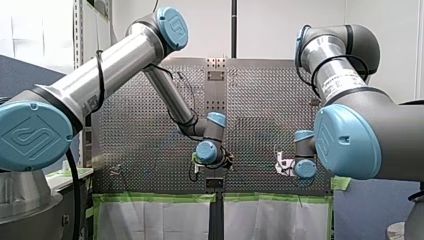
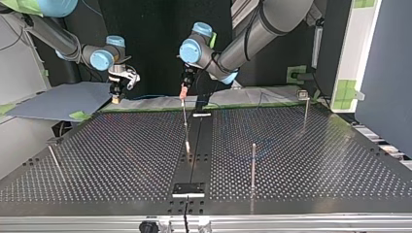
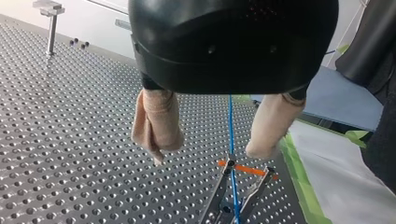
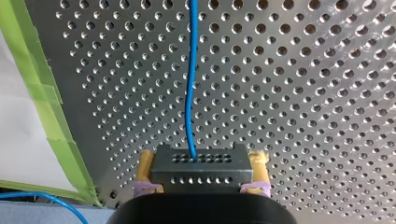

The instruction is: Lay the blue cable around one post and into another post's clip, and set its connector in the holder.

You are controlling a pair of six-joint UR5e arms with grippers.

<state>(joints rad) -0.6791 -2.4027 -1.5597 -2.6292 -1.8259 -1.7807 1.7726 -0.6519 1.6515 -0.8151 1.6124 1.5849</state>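
A: Where was the blue cable point(image 3: 230, 121)?
B: In the post's clip point(image 3: 216, 196), under the left gripper point(image 3: 208, 155), which was wide open. The right gripper point(image 4: 201, 163) gripped the connector point(image 4: 201, 175). It had to move slowly, or the cable might pop out.

The cable point(image 4: 190, 93) is blue; the table point(image 4: 317, 84) is silver, dotted with regular rows of dark holes; the tape point(image 4: 44, 98) is bright green.
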